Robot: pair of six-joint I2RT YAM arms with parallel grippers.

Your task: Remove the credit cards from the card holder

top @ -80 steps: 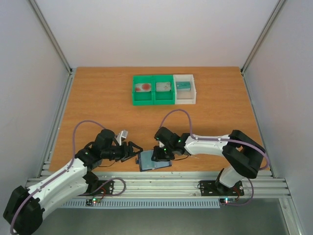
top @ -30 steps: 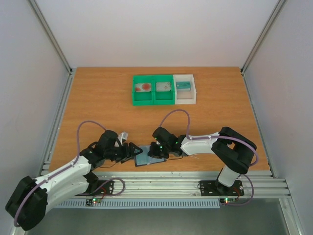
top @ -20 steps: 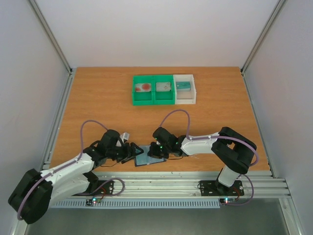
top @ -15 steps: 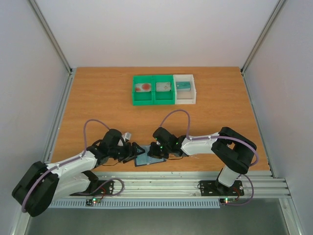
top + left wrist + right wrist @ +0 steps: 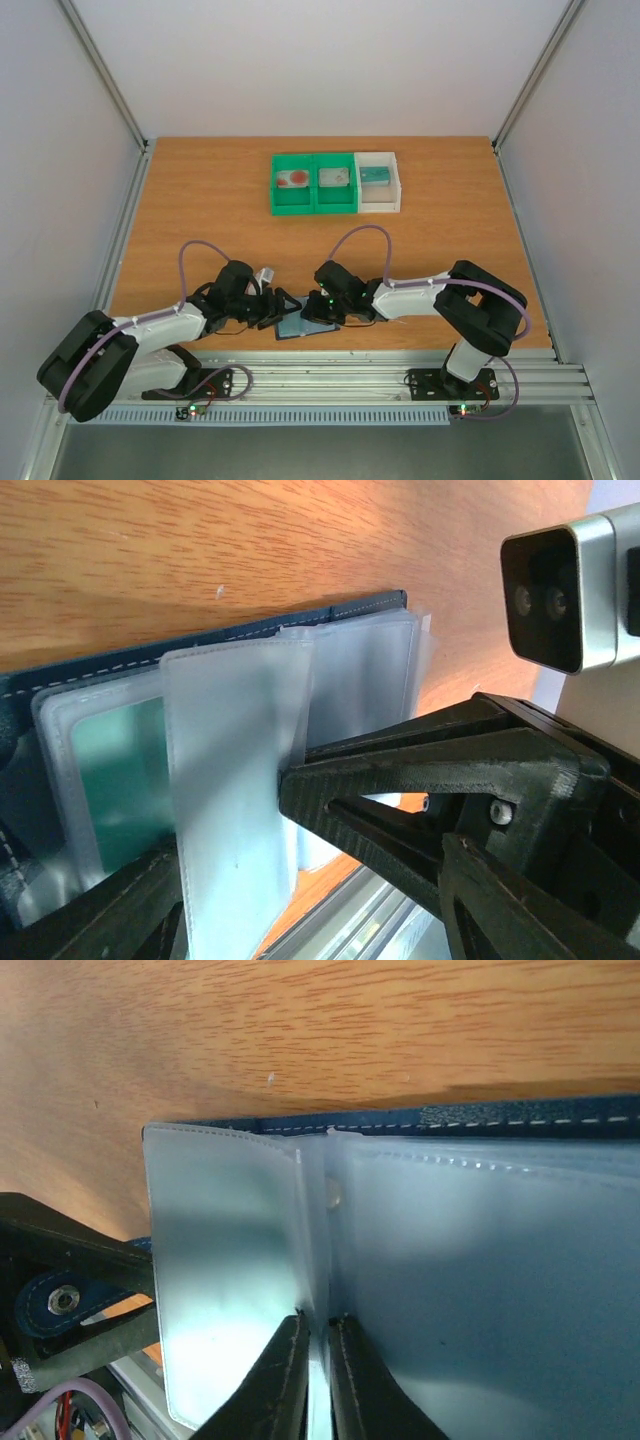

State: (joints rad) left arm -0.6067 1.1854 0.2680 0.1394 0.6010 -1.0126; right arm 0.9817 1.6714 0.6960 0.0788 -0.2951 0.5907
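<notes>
The card holder [image 5: 298,323] lies open near the table's front edge, dark blue with clear plastic sleeves. In the left wrist view a teal credit card [image 5: 115,770] sits inside a sleeve of the holder [image 5: 300,620]. One clear sleeve [image 5: 235,780] stands up between the fingers of my left gripper [image 5: 230,820], which is open; the upper fingertip touches it. My left gripper [image 5: 275,310] is at the holder's left side. My right gripper [image 5: 325,312] is at its right. In the right wrist view, my right gripper [image 5: 318,1325] pinches a thin clear sleeve [image 5: 230,1290] at its fold.
Two green bins [image 5: 313,205] and a white bin [image 5: 393,185] stand at the back middle. They hold a card with a red blotch [image 5: 293,179], a pale card [image 5: 333,177] and a teal card [image 5: 375,175]. The metal rail [image 5: 330,375] runs just in front of the holder.
My left arm has slid right until its fingers straddle a sleeve at the holder's left side. The right gripper has stayed on the holder.
</notes>
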